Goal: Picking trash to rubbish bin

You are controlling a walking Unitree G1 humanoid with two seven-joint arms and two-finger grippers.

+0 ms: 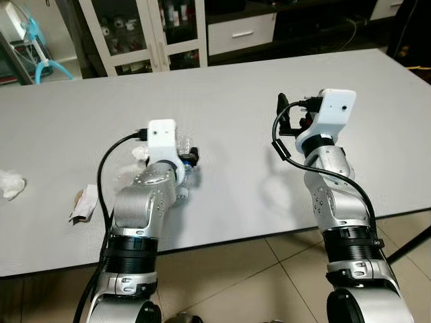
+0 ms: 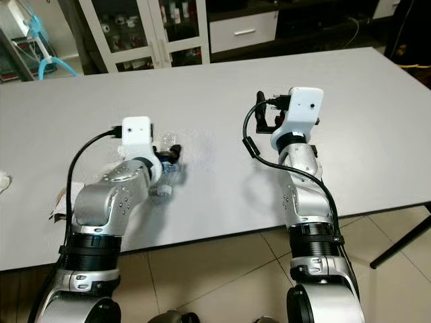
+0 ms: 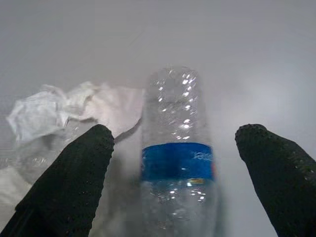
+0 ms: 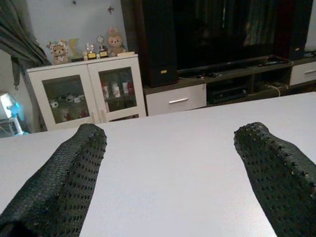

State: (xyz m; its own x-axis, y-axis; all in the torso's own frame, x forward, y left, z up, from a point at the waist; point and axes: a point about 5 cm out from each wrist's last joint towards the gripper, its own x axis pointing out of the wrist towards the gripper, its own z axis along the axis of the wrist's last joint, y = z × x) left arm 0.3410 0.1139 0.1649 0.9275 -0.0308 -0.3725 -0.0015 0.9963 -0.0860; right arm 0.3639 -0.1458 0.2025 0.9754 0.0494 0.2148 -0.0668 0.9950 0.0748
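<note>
Between the left gripper (image 3: 173, 163) fingers (spread) lies a blue-labelled bottle (image 3: 177, 148).

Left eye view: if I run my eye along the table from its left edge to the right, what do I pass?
Crumpled tissue → torn wrapper → left claw at a clear plastic bottle → bare table → right claw, raised over the table with nothing in it.

Clear bottle (image 3: 177, 163) — blue label band
</note>
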